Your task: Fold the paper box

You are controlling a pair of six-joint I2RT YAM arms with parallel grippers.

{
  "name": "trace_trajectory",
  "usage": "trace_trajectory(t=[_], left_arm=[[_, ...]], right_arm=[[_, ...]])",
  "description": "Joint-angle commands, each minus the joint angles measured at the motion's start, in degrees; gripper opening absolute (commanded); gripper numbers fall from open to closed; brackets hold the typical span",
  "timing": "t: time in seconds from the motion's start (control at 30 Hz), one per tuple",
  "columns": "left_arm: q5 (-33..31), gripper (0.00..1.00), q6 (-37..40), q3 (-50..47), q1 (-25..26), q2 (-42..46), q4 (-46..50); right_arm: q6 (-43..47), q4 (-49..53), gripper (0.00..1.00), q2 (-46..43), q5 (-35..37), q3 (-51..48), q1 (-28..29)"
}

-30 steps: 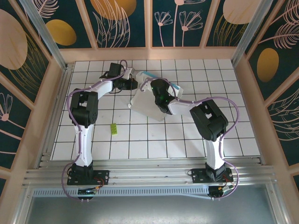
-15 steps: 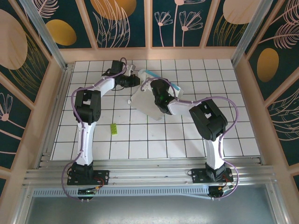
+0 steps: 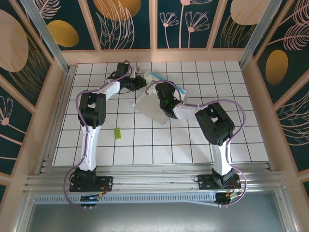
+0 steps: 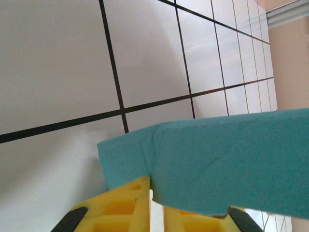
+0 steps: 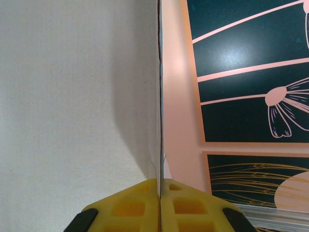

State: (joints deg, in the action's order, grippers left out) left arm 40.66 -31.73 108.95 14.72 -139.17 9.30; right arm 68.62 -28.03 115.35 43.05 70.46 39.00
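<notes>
Clamped shut at the right pincer (image 5: pixel 159 182), on the thin edge of the box (image 5: pixel 72 96), whitish face alongside. At the left pincer (image 4: pixel 155 186), nearly closed, with a cyan flap lying across the tips; cannot tell whether gripped or merely touched. Box at the far middle of the worktop (image 3: pixel 193 140), seen from above as a pale tilted sheet between both pincers, cyan strip at its far edge. Well apart toward the near left, a small yellow-green scrap (image 3: pixel 117 134).

Likely risks:
- Slipping out of the narrow right pinch if pulled sideways.
- Springing back of the cyan flap if let go too soon.
- Tearing, or creasing off the fold line, if drawn in opposite directions.
- Buckling of the thin card if pressed hard against the worktop.
</notes>
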Motion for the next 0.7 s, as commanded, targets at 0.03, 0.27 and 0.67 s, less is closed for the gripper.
trace_trajectory(t=[0.03,0.27,0.67], left_arm=[[4.71,0.14,2.63,5.12,1.94,-0.04,0.59],[5.25,0.15,5.89,7.03,2.84,-0.88,1.65],[10.33,0.14,1.17,7.23,3.77,-1.7,-5.15]], right_arm=[[-0.86,4.29,0.08,2.81,-4.15,-0.72,1.5],[-1.12,4.74,0.08,2.97,-4.39,-0.33,1.6],[-5.33,8.09,0.08,2.15,-6.21,0.33,1.28]])
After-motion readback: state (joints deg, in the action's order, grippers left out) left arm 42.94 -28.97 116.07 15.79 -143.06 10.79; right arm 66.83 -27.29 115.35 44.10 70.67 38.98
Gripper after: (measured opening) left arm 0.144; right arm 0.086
